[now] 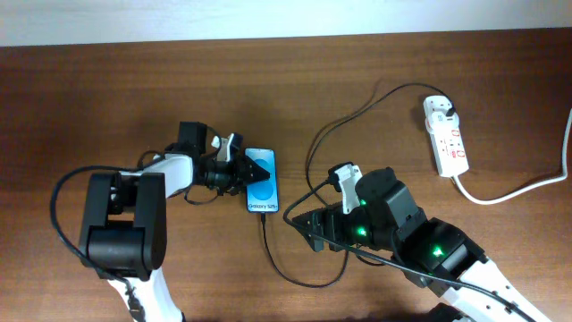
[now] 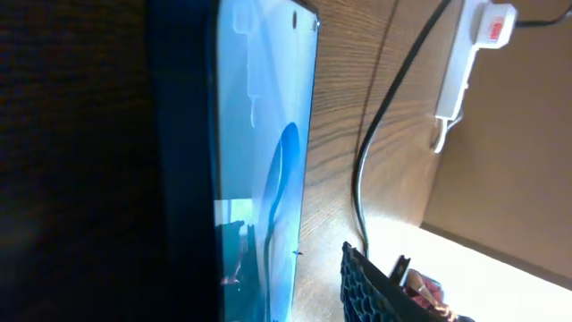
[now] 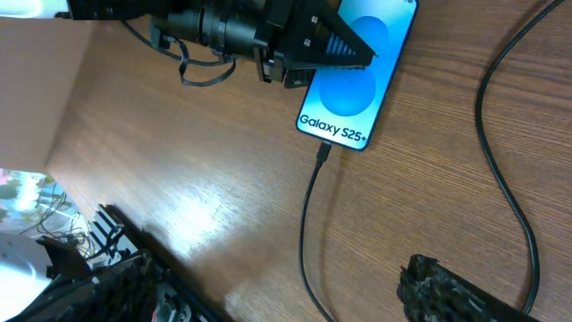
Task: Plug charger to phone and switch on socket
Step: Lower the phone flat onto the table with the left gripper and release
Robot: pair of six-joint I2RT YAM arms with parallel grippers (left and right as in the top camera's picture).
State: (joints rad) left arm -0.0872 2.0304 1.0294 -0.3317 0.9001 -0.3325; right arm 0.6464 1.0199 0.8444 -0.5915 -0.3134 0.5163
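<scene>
The phone lies flat on the table with its blue screen up, and it also shows in the right wrist view. The charger has its connector tip in the phone's bottom edge. Its thin black cable loops past my right gripper and runs up to the black plug in the socket. My left gripper reaches over the phone's left edge, one finger on the screen, jaws apart. My right gripper is open and empty, and the cable lies on the table below it.
The socket's thick white cord runs off the right edge. The socket and the cable also show in the left wrist view. A beige wall borders the far table edge.
</scene>
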